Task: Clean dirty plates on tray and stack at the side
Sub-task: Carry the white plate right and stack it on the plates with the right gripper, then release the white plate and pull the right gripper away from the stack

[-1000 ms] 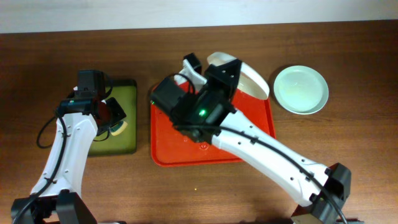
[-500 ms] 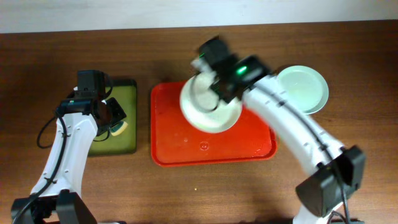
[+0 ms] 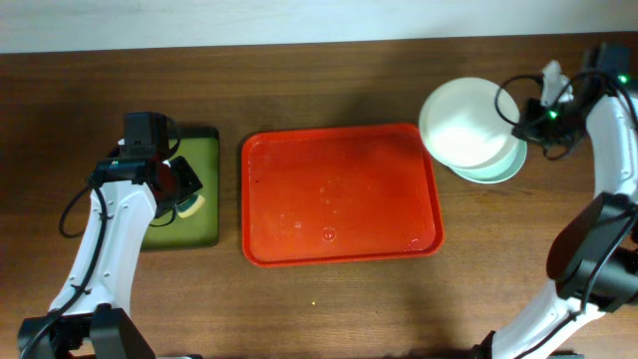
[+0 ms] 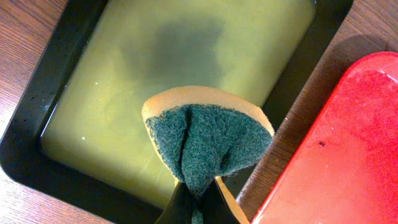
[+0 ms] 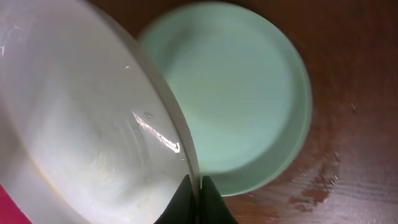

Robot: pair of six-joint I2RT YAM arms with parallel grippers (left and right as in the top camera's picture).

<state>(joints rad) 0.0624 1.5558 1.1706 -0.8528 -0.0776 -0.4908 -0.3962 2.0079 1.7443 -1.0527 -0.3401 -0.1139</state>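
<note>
Stacking is in hand: the right end effector (image 5: 200, 188), clamped on the white plate's (image 3: 459, 125) rim, holds it over the green plate (image 3: 501, 170) right of the tray (image 3: 339, 194); next comes lowering and release. The left end effector (image 4: 196, 205) pinches a sponge (image 4: 208, 137). Whether the plates touch is unclear, and no third plate shows.

Lab: robot arms (image 3: 108, 224) at wooden table (image 3: 329, 309)
</note>
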